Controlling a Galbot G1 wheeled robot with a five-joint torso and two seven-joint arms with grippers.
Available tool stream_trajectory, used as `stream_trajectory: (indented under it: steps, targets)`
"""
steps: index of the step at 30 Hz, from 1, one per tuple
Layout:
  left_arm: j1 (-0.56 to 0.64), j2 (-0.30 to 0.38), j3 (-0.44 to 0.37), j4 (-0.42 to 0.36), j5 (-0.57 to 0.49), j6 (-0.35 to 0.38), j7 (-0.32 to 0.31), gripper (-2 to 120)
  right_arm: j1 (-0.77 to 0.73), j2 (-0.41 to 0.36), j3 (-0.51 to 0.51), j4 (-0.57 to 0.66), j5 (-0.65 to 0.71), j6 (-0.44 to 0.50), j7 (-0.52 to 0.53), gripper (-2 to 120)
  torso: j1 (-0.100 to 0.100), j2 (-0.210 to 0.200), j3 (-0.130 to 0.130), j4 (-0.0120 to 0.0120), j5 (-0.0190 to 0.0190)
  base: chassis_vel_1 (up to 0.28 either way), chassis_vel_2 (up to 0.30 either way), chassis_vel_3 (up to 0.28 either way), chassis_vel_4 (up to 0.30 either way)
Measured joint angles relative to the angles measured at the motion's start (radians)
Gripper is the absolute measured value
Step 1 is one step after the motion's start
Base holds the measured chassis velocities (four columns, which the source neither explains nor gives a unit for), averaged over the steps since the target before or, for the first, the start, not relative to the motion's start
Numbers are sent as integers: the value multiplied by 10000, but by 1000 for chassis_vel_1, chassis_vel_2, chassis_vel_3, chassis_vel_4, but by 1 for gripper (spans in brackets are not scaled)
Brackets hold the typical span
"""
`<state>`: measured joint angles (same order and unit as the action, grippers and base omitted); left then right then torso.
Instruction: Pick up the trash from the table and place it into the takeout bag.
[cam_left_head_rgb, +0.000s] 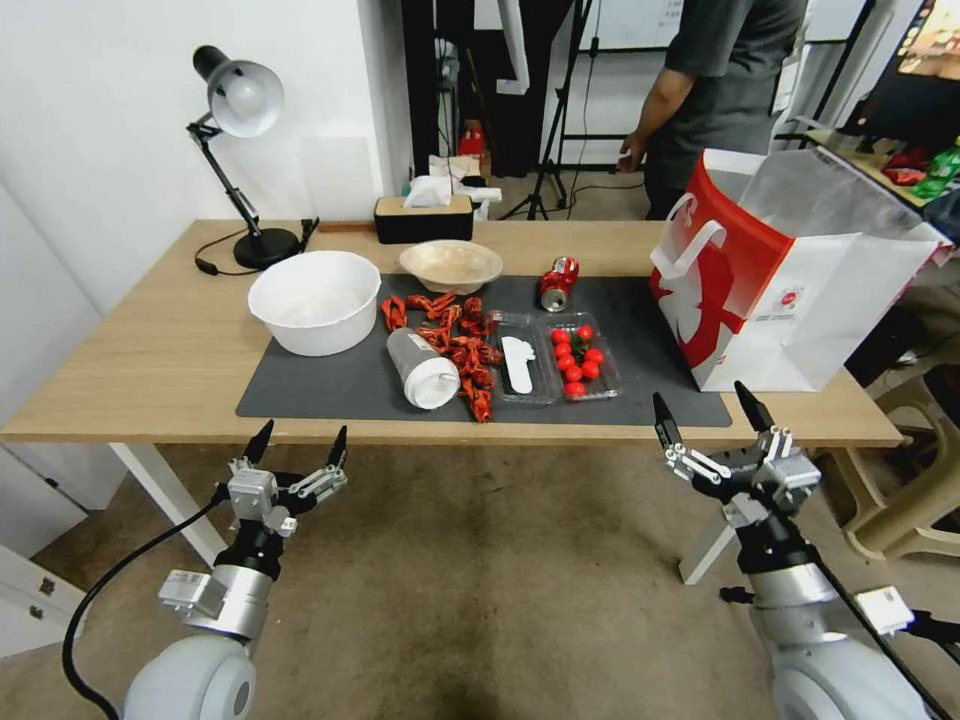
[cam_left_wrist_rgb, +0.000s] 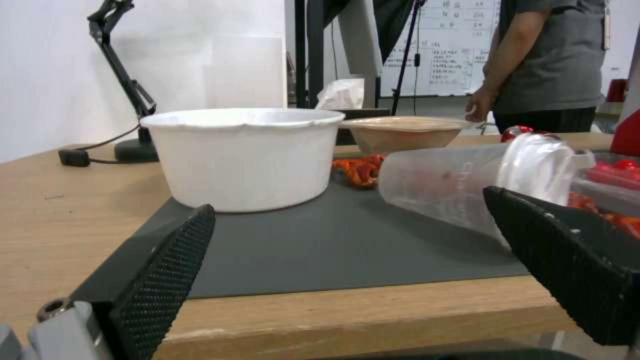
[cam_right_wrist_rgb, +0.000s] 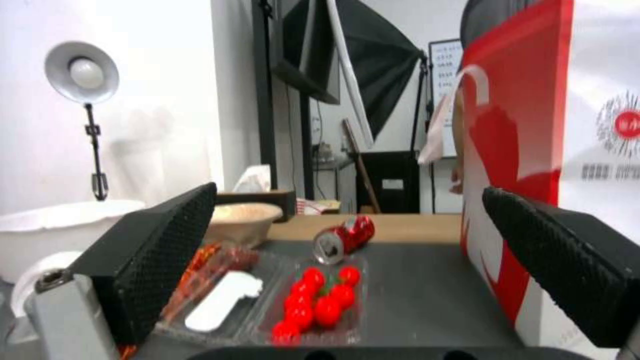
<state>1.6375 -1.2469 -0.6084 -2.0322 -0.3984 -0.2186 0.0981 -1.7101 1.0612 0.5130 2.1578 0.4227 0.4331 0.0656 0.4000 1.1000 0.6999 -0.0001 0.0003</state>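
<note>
On the light-wood table (cam_left_head_rgb: 150, 340) a clear white-lidded plastic cup (cam_left_head_rgb: 421, 367) (cam_left_wrist_rgb: 467, 182) lies on its side on a dark mat. A red soda can (cam_left_head_rgb: 558, 283) (cam_right_wrist_rgb: 343, 238) lies farther back, and a shallow beige bowl (cam_left_head_rgb: 451, 264) (cam_left_wrist_rgb: 403, 132) stands behind the cup. The red and white takeout bag (cam_left_head_rgb: 790, 290) (cam_right_wrist_rgb: 533, 150) stands upright and open at the table's right end. My left gripper (cam_left_head_rgb: 305, 440) (cam_left_wrist_rgb: 347, 205) hangs open just before the front edge, facing the cup. My right gripper (cam_left_head_rgb: 700, 405) (cam_right_wrist_rgb: 350, 192) is open in front of the bag's near corner. Both are empty.
A big white bowl (cam_left_head_rgb: 315, 300) stands on the mat's left part, red shells (cam_left_head_rgb: 462, 350) lie beside the cup, and a clear tray of tomatoes (cam_left_head_rgb: 580, 365) sits mid-mat. A desk lamp (cam_left_head_rgb: 240, 100) and tissue box (cam_left_head_rgb: 423, 218) stand at the back. A person stands behind the table.
</note>
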Motion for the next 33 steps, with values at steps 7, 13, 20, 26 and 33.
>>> stream_trajectory:
  steps: [7, 13, 20, 26, 33]
  targets:
    - [-25, 4, 76, 61, -20, 8, 7, 100, -184, 298, -22, -352, -29, 1, 239, 100, 1, -1, 1, 0, -6, 0, 0, 0, 0]
    - [39, -10, 75, 49, 5, -6, 12, 100, -223, 495, -71, -583, -68, 2, 503, 100, 2, -1, 1, 2, -3, 0, 0, 0, 0]
    - [124, -47, 40, 14, 55, -50, 25, 100, -406, 690, -187, -722, -88, 1, 618, 100, 0, -1, 1, 1, -2, 0, 0, 0, 0]
    - [156, -119, 54, -6, 113, -51, 32, 100, -505, 758, -196, -765, -86, -7, 639, 100, 1, -1, 1, 1, -3, 0, 0, 0, 0]
    - [186, -120, 52, -9, 120, -51, 38, 100, -594, 931, -221, -869, -87, -6, 583, 100, 1, 0, 1, 1, -3, 0, 0, 0, 0]
